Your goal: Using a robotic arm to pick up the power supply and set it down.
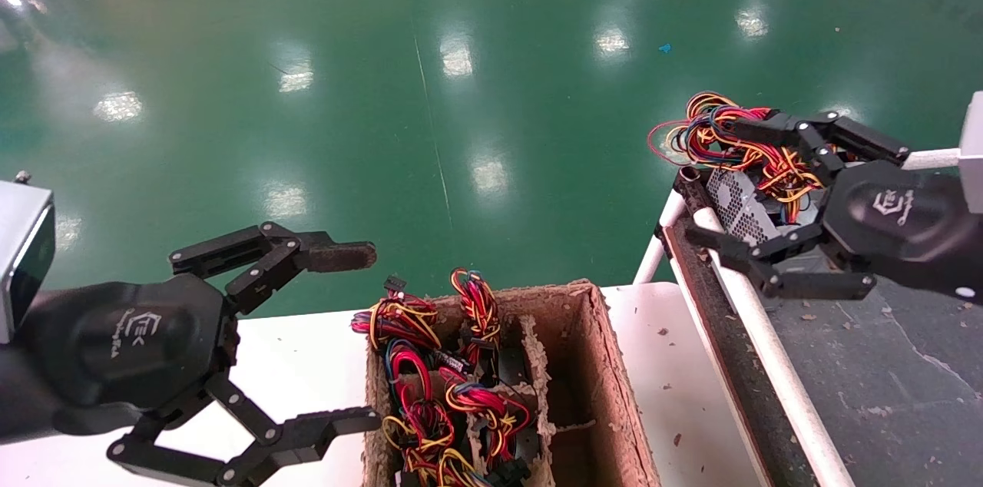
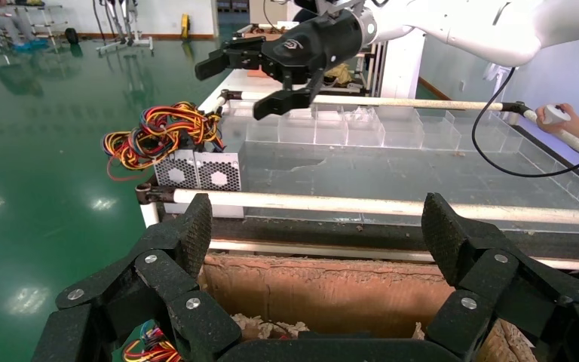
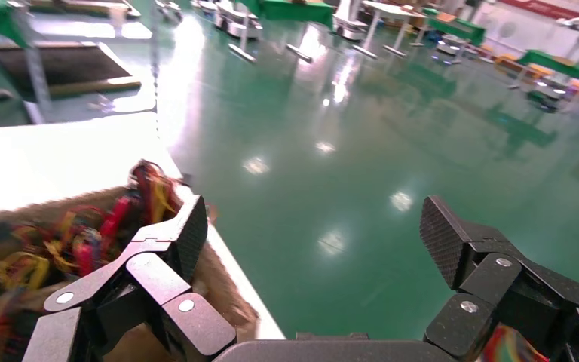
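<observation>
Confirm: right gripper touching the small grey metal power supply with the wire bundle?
Apart. In the left wrist view the right gripper, fingers spread, hangs above the small grey metal power supply with clear space between them.

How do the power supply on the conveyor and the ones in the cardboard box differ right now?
The power supply rests on the conveyor's end, grille exposed, wires spilling over the edge, under the open right gripper. The boxed power supplies sit packed in the cardboard box's compartments, showing mostly wires, beside the open left gripper. Both carry red, yellow and blue wire bundles.
</observation>
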Robot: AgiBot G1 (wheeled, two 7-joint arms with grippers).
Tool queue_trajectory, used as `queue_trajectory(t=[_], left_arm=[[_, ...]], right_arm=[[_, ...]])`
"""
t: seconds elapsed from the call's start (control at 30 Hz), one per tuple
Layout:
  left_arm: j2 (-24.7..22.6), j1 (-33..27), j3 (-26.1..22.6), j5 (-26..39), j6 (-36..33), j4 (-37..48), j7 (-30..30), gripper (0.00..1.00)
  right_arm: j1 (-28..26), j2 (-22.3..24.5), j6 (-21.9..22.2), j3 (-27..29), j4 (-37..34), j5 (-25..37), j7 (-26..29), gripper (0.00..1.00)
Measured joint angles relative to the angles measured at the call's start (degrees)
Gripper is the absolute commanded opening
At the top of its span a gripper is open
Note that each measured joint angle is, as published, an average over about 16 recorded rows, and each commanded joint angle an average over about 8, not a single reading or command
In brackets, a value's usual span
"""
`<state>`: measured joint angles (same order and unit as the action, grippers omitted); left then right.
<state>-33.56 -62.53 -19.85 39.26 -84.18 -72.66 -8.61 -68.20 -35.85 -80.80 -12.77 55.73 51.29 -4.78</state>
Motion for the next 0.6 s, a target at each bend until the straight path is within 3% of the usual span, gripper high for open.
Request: queue_trajectory(t=[0.6], left_arm=[[0.0,0.0,0.0,0.0,0.0,0.0,0.0,1.0]], right_arm=[[3.3,0.4,-2.4,-1.6,8.9,-4.7,7.7,1.0]])
